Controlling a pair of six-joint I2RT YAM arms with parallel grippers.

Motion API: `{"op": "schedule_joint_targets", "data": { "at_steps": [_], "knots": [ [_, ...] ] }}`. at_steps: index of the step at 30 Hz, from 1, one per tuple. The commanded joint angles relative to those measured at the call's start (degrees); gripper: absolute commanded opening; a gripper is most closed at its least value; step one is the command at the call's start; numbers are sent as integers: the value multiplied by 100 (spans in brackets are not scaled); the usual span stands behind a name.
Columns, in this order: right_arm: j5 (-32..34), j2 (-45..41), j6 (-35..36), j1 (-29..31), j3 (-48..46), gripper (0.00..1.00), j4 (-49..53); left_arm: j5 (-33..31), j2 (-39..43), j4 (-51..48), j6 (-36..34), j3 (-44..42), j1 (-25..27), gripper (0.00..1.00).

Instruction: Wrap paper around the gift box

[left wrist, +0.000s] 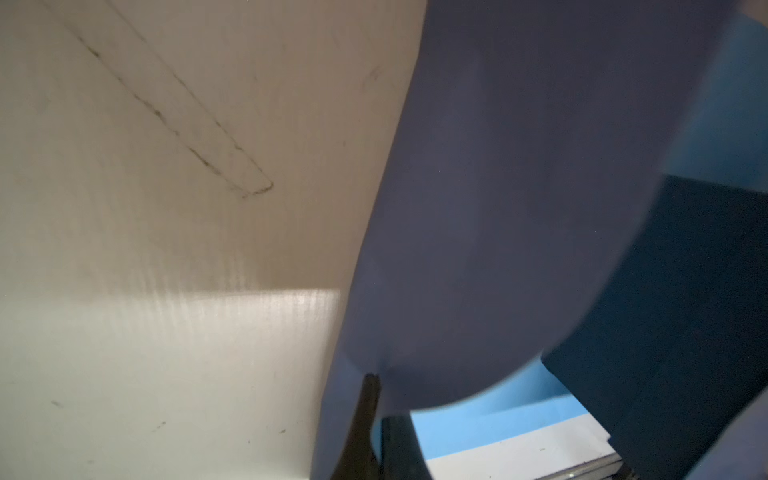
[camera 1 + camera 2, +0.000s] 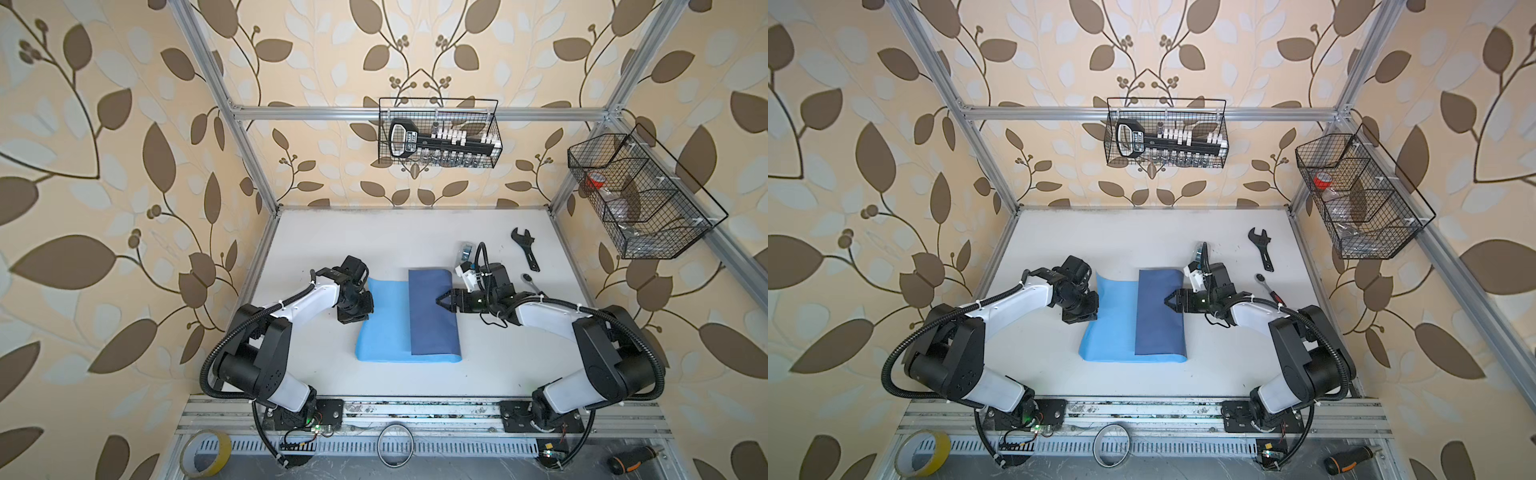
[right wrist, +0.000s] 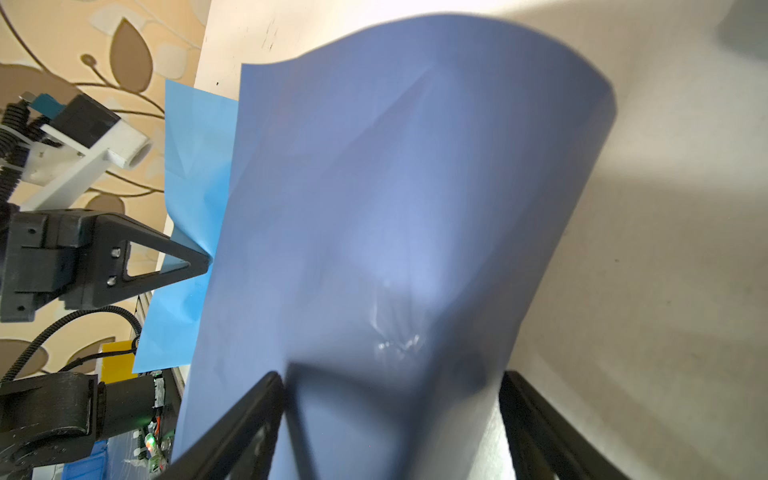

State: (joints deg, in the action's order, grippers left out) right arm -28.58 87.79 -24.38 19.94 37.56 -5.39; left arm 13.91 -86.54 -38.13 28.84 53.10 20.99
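The paper (image 2: 384,332) lies mid-table, light blue face up, with its right part folded over as a slate-blue flap (image 2: 432,324), as both top views show. My left gripper (image 2: 365,309) is shut on the paper's left edge (image 1: 498,208) and holds it raised. My right gripper (image 3: 390,374) stands open at the flap's right side (image 2: 1169,300), a finger on either side of a paper-covered bulge. The gift box is hidden in the top views. Past the raised paper stands a dark flat face (image 1: 685,311); whether it is box or shaded flap I cannot tell.
A black wrench (image 2: 525,249), a ratchet (image 2: 532,282) and a small tape dispenser (image 2: 466,249) lie behind my right arm. Wire baskets hang on the back rail (image 2: 440,133) and the right rail (image 2: 640,199). A yellow tape roll (image 2: 205,453) sits at the front.
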Motion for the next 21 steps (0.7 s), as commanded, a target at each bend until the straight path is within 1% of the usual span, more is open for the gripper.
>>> {"op": "schedule_joint_targets", "data": {
  "at_steps": [1, 5, 12, 21],
  "knots": [
    [384, 273, 149, 94, -83, 82, 618, -223, 116, -243, -151, 454, 85, 0],
    [394, 276, 144, 96, -95, 82, 619, -402, 184, -537, -68, 872, 417, 0],
    [377, 277, 135, 97, -85, 82, 621, -580, 208, -825, 399, 1529, 1248, 0],
    [392, 248, 144, 97, -91, 82, 635, -424, 223, -936, 642, 2145, 1685, 0]
  ]
}}
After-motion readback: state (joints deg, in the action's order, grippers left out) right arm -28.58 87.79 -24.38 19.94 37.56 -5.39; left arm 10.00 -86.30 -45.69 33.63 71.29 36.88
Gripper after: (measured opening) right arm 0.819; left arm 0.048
